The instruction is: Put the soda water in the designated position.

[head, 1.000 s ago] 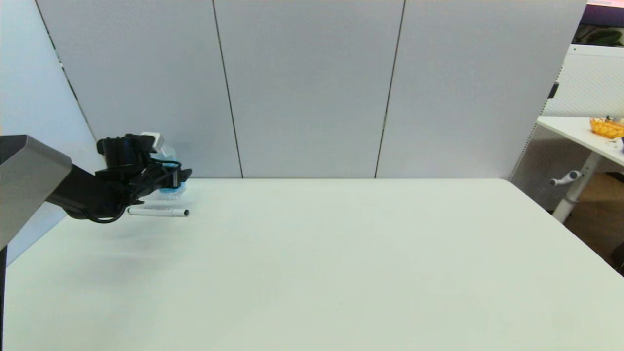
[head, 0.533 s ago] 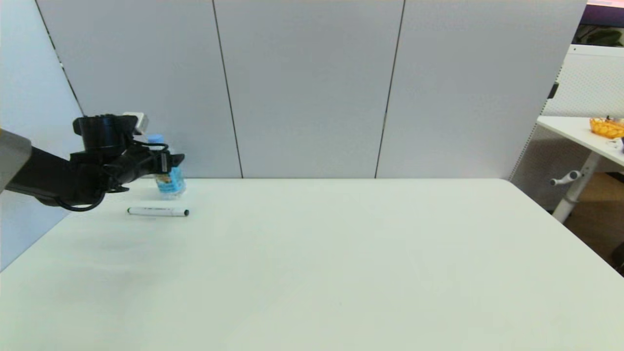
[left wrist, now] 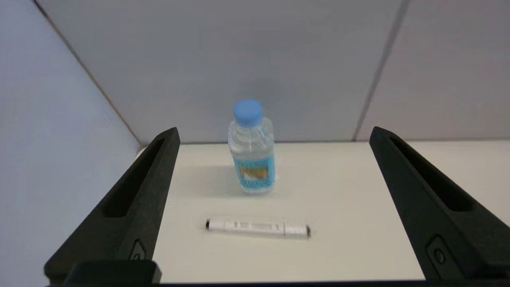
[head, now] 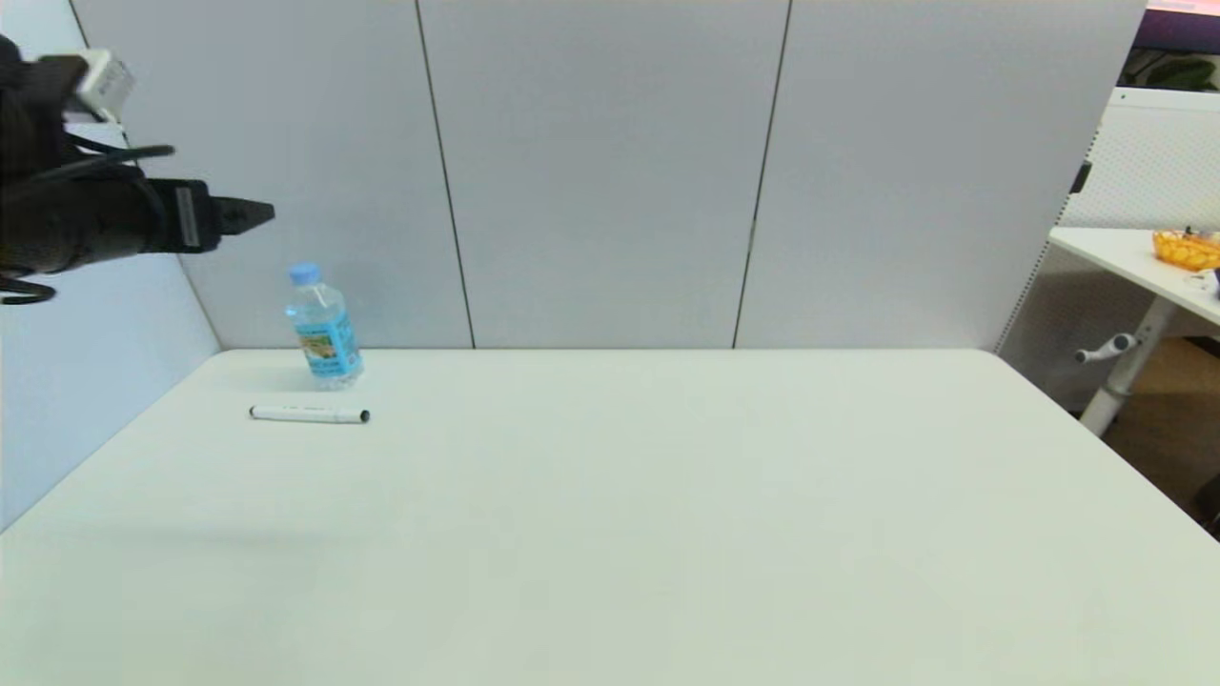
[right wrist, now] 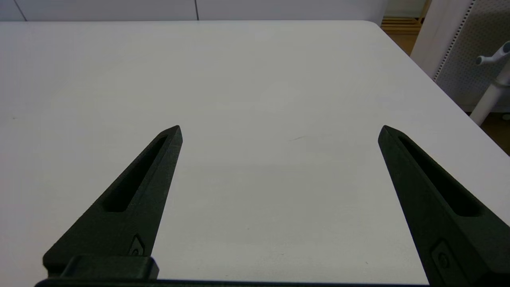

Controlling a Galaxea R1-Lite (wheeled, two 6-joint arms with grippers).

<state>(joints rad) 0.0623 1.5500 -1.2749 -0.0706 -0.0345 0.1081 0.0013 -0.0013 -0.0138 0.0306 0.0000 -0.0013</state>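
The soda water point(head: 323, 329) point(left wrist: 252, 149), a small clear bottle with a light-blue cap and a blue label with a yellow-orange patch, stands upright at the table's far left corner, free of any grip. My left gripper point(head: 257, 211) point(left wrist: 275, 133) hangs high above and to the left of it, open and empty. The designated position is an unmarked patch of white tabletop and cannot be told apart. My right gripper point(right wrist: 279, 131) is open over bare table; it does not show in the head view.
A thin white marker pen point(head: 309, 413) point(left wrist: 257, 227) lies flat just in front of the bottle. Grey wall panels point(head: 591, 171) close the table's far edge and left side. Another table with an orange bowl point(head: 1186, 249) stands off to the right.
My left gripper has let go of the bottle and risen up and back to the left. The bottle stays standing where it was set, behind the pen.
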